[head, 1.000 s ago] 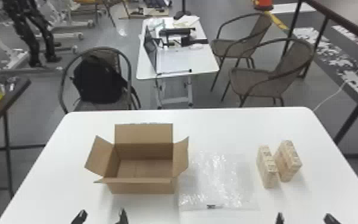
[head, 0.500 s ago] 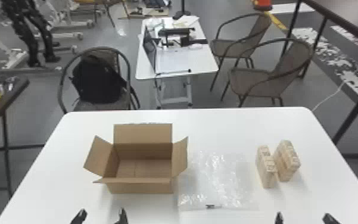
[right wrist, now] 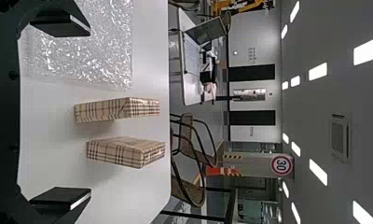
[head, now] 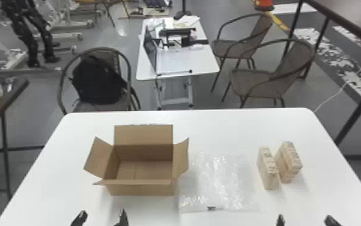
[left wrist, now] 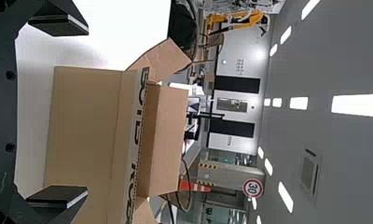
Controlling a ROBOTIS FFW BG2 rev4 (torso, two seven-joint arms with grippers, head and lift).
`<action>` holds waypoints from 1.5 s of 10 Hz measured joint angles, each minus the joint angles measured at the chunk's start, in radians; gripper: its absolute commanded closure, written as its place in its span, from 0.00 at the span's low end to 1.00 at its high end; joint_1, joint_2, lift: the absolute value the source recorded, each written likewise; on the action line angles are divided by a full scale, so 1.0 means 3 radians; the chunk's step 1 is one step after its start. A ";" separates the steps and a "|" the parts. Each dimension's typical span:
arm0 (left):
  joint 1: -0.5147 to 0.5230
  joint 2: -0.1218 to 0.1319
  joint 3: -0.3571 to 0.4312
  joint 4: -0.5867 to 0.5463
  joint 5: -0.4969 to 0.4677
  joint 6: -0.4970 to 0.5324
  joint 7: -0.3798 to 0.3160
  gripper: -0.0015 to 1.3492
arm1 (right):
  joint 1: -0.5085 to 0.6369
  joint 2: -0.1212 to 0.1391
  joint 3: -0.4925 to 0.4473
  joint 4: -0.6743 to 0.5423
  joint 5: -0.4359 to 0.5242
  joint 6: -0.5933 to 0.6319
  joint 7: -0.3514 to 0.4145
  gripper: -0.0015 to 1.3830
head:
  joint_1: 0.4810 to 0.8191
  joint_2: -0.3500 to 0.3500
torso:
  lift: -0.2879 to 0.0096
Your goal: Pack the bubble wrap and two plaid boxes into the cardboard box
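Plastic first: with left gripper [head: 103, 212] and right gripper [head: 304, 216] spread, probably needed light edge pinching on the bubble wrap [head: 215, 180], then lifting above the cardboard box [head: 142, 190].

A white table [head: 218, 127] carries a cardboard box [head: 142, 190], bubble wrap [head: 215, 180] and two plaid boxes [head: 269, 172].

on the desk [head: 218, 129]: cardboard box [head: 142, 189], left; bubble wrap [head: 218, 180], just right of it; two plaid boxes [head: 269, 175] stand side by side, right of that. behind: chair [head: 101, 107], left, backpack [head: 98, 81] on it; table [head: 202, 63], middle; two chairs [head: 254, 82], right.
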 measured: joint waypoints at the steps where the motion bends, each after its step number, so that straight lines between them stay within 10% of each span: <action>1: -0.0003 0.0000 0.0014 -0.0032 0.0000 0.0019 -0.0011 0.10 | 0.0000 0.0000 0.0003 0.0001 -0.0004 0.0000 0.0000 0.07 | 0.63 0.63 | 0.92; 5: -0.0204 0.0000 0.0336 -0.0456 0.0129 0.0490 -0.0047 0.29 | 0.0010 -0.0005 0.0008 0.0010 -0.0019 0.0000 0.0000 0.07 | 0.63 0.72 | 0.92; 8: -0.0689 0.0000 0.0676 -0.0490 0.0390 0.1311 -0.0576 0.30 | 0.0004 -0.0005 0.0017 0.0022 -0.0031 0.0000 0.0000 0.07 | 0.63 0.75 | 0.92; 13: -0.1322 0.0000 0.0975 -0.0042 0.0419 0.2242 -0.0906 0.31 | -0.0090 -0.0046 0.0101 0.0085 -0.0073 0.0000 0.0000 0.07 | 0.63 0.76 | 0.92; 15: -0.1458 0.0000 0.1100 0.0119 0.0368 0.2259 -0.0964 0.56 | -0.0109 -0.0046 0.0109 0.0098 -0.0073 0.0000 0.0000 0.07 | 0.63 0.78 | 0.92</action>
